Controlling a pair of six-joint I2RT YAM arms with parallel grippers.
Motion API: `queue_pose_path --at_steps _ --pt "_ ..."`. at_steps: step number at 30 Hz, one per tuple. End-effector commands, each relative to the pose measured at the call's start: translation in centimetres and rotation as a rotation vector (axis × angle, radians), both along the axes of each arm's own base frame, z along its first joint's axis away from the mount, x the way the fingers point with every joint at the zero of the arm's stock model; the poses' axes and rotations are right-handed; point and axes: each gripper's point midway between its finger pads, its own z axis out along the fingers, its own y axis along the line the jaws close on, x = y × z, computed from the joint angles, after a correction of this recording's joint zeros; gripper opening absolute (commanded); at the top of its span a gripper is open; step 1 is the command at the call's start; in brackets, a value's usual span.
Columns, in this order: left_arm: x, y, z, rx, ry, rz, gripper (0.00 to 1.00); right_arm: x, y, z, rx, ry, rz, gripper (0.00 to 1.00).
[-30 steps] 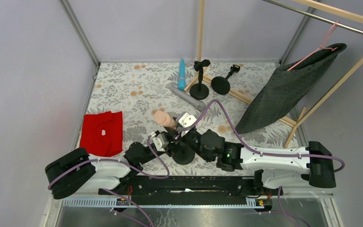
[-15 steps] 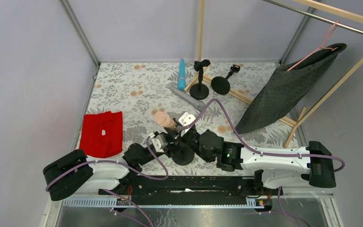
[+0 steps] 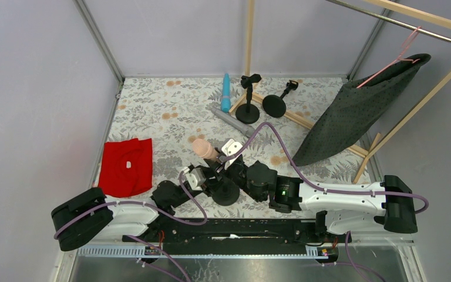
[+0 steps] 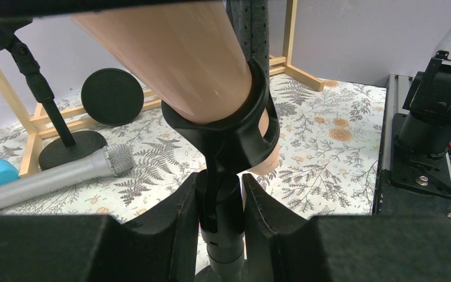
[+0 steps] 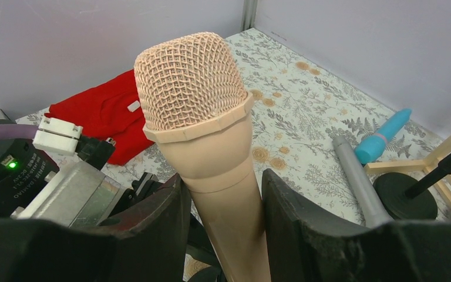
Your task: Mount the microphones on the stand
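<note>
The peach-pink microphone (image 3: 200, 147) (image 5: 194, 88) leans up and to the left, its body sitting in the black clip (image 4: 235, 129) of the near stand (image 3: 226, 192). My right gripper (image 3: 226, 160) (image 5: 223, 205) is shut on the microphone's body just below the head. My left gripper (image 3: 210, 179) (image 4: 222, 211) is shut on the stand's post (image 4: 223, 241) right under the clip. The silver-grey microphone (image 3: 232, 120) (image 4: 53, 176) and the cyan-blue microphone (image 3: 226, 91) (image 5: 381, 135) lie loose on the floral table.
Two more black stands (image 3: 247, 111) (image 3: 275, 104) rest at the back by a wooden rack base (image 3: 305, 120). A red cloth (image 3: 126, 166) lies at the left. A dark cloth (image 3: 352, 117) hangs on a pink hanger at the right.
The left arm's elbow has drifted slightly to the left. Both grips and the pink microphone look the same.
</note>
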Motion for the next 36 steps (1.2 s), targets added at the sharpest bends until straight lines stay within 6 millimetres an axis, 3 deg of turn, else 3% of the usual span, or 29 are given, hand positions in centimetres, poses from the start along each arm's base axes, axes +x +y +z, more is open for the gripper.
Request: queue_pose_path --at_steps 1,36 --pt "4.4 4.1 0.8 -0.010 -0.063 0.303 0.00 -4.0 -9.9 -20.4 -0.747 0.270 -0.014 0.00" --pt "5.3 5.6 0.9 -0.033 -0.044 0.397 0.00 -4.3 -9.8 -20.9 -0.788 0.282 0.011 0.00"
